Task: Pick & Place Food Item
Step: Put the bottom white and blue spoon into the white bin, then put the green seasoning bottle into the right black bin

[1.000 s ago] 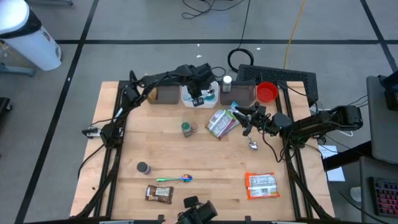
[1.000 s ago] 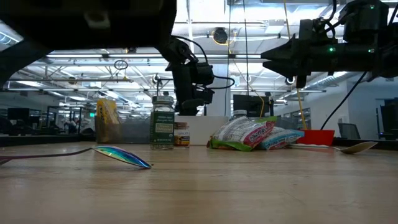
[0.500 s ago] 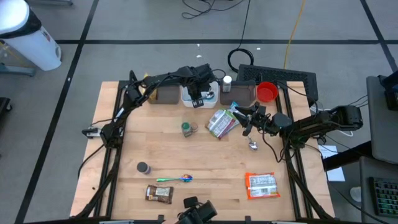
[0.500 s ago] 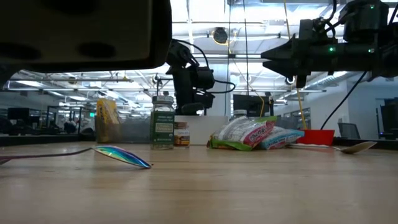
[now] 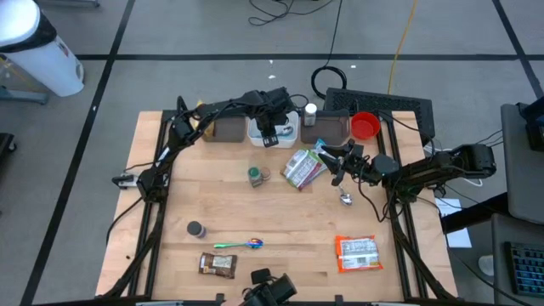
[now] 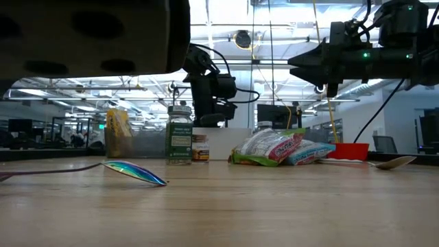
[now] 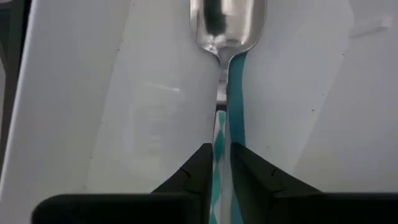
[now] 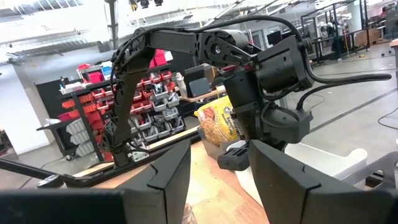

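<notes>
Loosening left gripper [image 7: 222,163] jaws, spoon [image 7: 225,37] unmoved

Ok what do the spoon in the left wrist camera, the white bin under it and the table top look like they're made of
The spoon looks like polished metal at the bowl, which mirrors its surroundings; its handle is teal, possibly plastic or coated. The white bin looks like smooth plastic with a soft sheen and faint scuffs, though that is a guess. The table top seems to be light wood: plank seams and grain show in the high view.
</notes>
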